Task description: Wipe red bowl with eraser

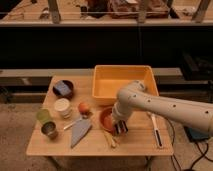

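The arm (165,106) is showing as a thick, cream-white tube with a rounded elbow and a row of small dark dots along its side, ending above the desk (135,142) in a dark gripper (120,128).

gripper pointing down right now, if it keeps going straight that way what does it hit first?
Most likely the table. The gripper points down at the right rim of the red bowl, with a dark block, probably the eraser, at its tip. That block would touch wood or the bowl's rim first; depth is unclear.
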Robot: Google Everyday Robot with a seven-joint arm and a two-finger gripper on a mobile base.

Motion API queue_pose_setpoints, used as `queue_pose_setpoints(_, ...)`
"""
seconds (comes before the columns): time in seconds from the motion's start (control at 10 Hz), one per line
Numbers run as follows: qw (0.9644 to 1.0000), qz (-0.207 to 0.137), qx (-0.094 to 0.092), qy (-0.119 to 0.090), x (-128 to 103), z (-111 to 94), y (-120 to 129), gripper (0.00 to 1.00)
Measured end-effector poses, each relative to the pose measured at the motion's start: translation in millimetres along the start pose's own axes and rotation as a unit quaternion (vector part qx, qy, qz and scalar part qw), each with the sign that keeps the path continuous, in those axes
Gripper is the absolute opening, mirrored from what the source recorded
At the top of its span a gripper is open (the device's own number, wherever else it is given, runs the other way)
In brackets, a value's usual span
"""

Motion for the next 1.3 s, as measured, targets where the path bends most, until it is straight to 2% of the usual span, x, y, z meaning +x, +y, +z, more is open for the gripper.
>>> queue_pose_setpoints(0.5,0.9997,0.024,-0.008,0.002,14,-1,21,0.00)
queue_pose_setpoints(0.6,0.9995,0.031,-0.010,0.001,32,3,26,0.00)
queue_pose_setpoints(1.1,0.9998,0.020,-0.005,-0.002,48,7,13,0.00)
queue_pose_setpoints(1.3,1.0000,0.007,-0.003,-0.001,52,7,1,0.00)
